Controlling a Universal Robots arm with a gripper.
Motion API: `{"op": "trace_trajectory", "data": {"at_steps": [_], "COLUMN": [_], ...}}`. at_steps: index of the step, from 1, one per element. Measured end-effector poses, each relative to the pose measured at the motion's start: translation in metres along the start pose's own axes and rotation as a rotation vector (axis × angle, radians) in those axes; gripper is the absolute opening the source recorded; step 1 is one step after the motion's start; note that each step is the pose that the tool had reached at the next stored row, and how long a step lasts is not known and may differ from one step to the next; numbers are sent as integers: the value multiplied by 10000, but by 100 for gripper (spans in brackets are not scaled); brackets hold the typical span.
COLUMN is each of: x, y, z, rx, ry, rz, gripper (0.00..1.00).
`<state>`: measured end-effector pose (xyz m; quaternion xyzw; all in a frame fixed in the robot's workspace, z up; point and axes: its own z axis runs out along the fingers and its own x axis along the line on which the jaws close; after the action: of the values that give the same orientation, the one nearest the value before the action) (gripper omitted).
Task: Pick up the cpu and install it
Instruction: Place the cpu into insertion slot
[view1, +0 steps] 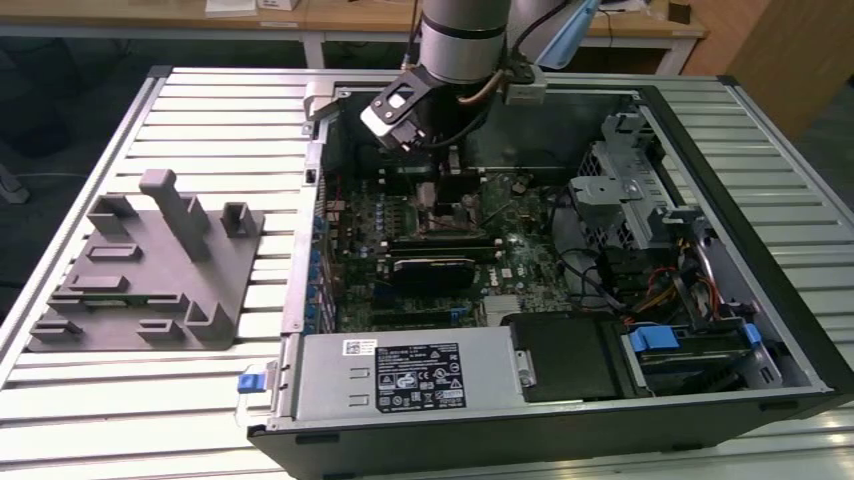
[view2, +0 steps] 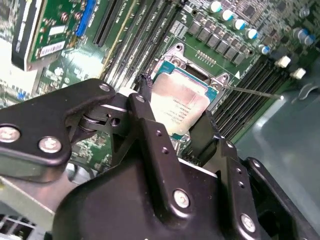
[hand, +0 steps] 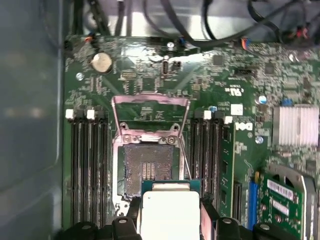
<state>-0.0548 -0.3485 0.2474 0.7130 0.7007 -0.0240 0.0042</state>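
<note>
The cpu (hand: 170, 212), a flat square chip with a pale silvery top, is held by its two side edges between my black fingers (hand: 131, 220). My gripper (hand: 170, 222) is shut on it. It hovers at the edge of the open socket (hand: 147, 167), whose dark contact field is bare and whose metal load plate (hand: 150, 107) is swung up. In the second wrist view the cpu (view2: 181, 102) sits between the fingertips over the socket frame (view2: 175, 52). In the exterior view my gripper (view1: 434, 160) hangs inside the open computer case (view1: 747, 250), above the motherboard (view1: 521, 240).
Memory slots (hand: 87, 165) run along both sides of the socket. A silver finned heatsink (hand: 295, 125) is on the board. A grey fixture with upright posts (view1: 147, 270) stands on the slatted table at the exterior view's left. The power supply (view1: 400, 375) and drive cage (view1: 627, 190) fill the case's sides.
</note>
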Motion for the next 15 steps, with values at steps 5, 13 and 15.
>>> {"op": "trace_trajectory", "data": {"at_steps": [5,13,15], "x": [0,0,0], "y": [0,0,0], "z": [0,1,1], "rx": [34,89,103], "ry": [24,60,70], "rz": [852,2203,2533], "gripper": [54,54,54]}}
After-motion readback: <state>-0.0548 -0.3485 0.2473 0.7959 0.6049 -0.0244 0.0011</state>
